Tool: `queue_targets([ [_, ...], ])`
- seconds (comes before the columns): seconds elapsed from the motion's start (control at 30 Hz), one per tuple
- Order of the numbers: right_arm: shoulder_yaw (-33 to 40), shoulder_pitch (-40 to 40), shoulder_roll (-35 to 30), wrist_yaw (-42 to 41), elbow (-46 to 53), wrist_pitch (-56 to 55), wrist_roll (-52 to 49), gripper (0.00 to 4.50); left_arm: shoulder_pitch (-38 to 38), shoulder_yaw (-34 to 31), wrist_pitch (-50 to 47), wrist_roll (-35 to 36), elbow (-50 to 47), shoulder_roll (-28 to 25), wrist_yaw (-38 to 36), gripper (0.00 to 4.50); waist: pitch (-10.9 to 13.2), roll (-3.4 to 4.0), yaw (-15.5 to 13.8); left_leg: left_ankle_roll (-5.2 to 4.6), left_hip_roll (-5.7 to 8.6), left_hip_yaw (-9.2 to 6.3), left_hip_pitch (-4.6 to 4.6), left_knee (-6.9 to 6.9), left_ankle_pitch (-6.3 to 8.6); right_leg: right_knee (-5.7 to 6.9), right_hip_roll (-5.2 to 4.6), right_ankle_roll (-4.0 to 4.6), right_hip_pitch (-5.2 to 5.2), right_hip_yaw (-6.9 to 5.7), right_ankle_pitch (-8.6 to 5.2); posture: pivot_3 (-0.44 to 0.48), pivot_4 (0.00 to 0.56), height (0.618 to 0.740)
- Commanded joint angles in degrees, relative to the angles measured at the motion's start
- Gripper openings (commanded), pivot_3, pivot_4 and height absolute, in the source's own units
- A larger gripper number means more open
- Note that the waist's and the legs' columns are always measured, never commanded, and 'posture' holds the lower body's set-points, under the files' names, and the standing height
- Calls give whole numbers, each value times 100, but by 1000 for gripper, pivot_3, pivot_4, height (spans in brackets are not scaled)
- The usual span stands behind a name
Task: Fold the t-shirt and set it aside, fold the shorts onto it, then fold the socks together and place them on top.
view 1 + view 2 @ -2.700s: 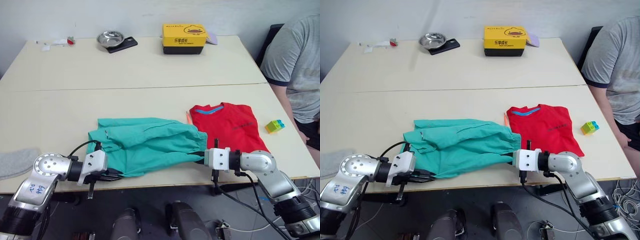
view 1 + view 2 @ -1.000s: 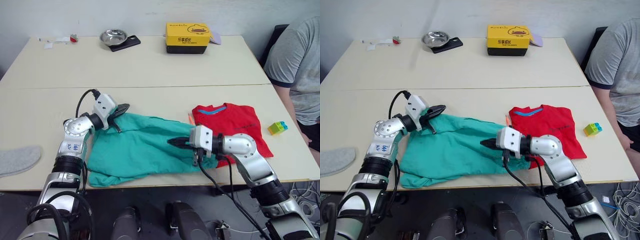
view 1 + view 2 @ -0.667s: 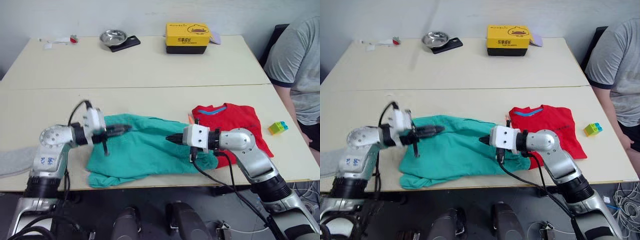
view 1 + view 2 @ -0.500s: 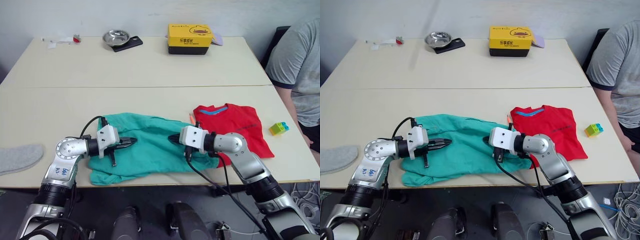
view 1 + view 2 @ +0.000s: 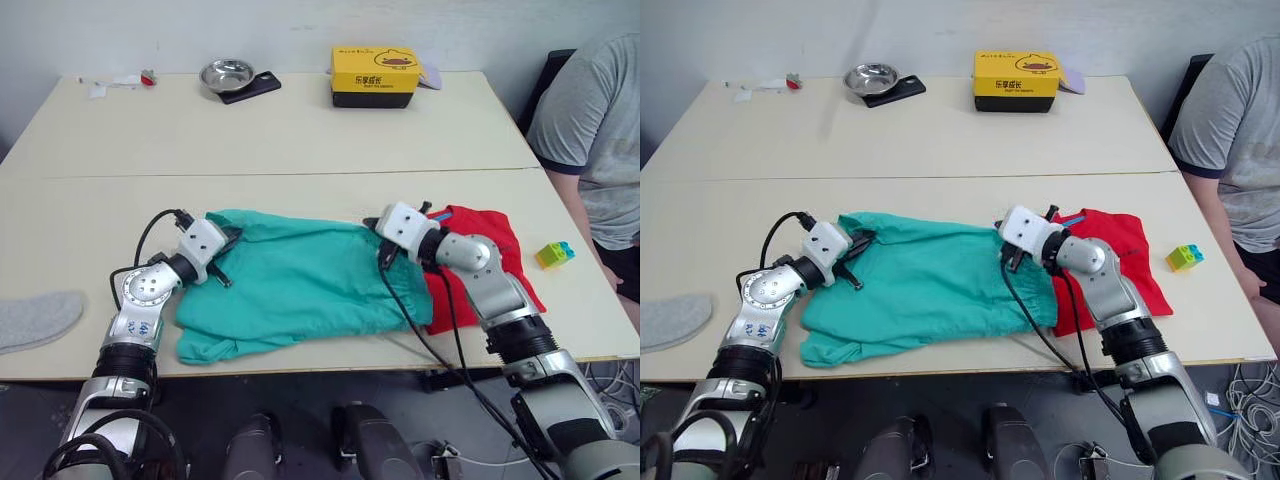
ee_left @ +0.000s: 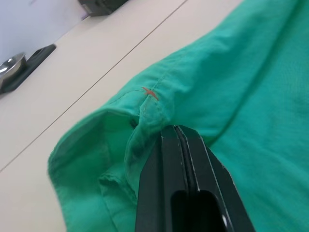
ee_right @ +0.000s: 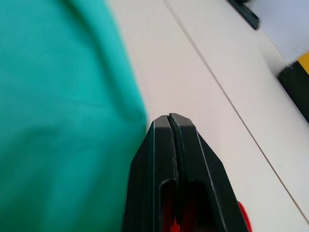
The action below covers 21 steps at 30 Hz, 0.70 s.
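Change: both grippers have swung out to the shorts' far corners.
Left gripper (image 6: 176, 131): fingers pressed together, tip on shorts (image 5: 300, 285) at 10 o'clock.
Right gripper (image 7: 170, 119): fingers together, nothing held, at 2 o'clock.
Table (image 5: 300, 130): t-shirt (image 5: 485, 240) partly under shorts; sock (image 5: 35, 320) at 9 o'clock.
Room: person (image 5: 595, 130) seated at 3 o'clock.

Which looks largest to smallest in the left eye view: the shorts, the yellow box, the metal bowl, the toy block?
1. The shorts, by far the largest.
2. The yellow box.
3. The metal bowl.
4. The toy block, though it lies nearer the camera than the bowl, so their true sizes are less sure.
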State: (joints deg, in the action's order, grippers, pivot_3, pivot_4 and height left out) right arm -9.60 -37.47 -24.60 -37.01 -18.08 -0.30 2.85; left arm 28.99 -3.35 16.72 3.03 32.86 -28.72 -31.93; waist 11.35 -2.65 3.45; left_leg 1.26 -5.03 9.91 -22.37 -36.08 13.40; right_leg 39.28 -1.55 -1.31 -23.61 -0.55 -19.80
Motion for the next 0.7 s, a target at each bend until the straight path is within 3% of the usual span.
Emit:
queue_targets([
  [0.03,506,-14,226,-673,595,743,-1274,18,155,-212,-139,413,-174,7,-254,0,0,0,-3,1,-1,0,-1,1,0,1,1,0,-1,0,0,0,150,740],
  [0.13,626,87,94,-1024,967,1008,-1601,18,100,-245,-194,563,-384,-55,-488,0,0,0,-3,4,-4,-1,-3,4,0,-1,5,-3,-3,-1,-2,0,150,740],
  [0.27,583,513,-264,-1706,1966,1388,-2135,18,-213,-321,-482,1263,-1238,-245,-1423,0,0,0,-19,5,-5,-2,-7,5,3,-11,4,-4,-2,-3,-2,0,150,740],
  [0.4,261,963,-325,-1672,2682,1723,-2079,18,-704,-46,-1007,1687,-2100,-460,-2308,0,-1,2,12,10,-8,0,-5,12,8,-21,7,-4,0,0,-3,0,150,740],
  [0.57,-343,1355,-334,-1184,2398,1329,-1057,18,-869,345,-1126,1279,-2162,-245,-2272,0,0,1,-4,10,-7,-3,-1,9,7,-21,6,-1,2,-1,-1,0,150,740],
  [0.7,-124,1659,-491,-1135,2316,966,-972,18,-966,459,-1151,918,-1976,-252,-2047,0,0,0,-14,-1,1,-4,-6,8,7,-26,-1,0,2,0,0,0,150,740],
])
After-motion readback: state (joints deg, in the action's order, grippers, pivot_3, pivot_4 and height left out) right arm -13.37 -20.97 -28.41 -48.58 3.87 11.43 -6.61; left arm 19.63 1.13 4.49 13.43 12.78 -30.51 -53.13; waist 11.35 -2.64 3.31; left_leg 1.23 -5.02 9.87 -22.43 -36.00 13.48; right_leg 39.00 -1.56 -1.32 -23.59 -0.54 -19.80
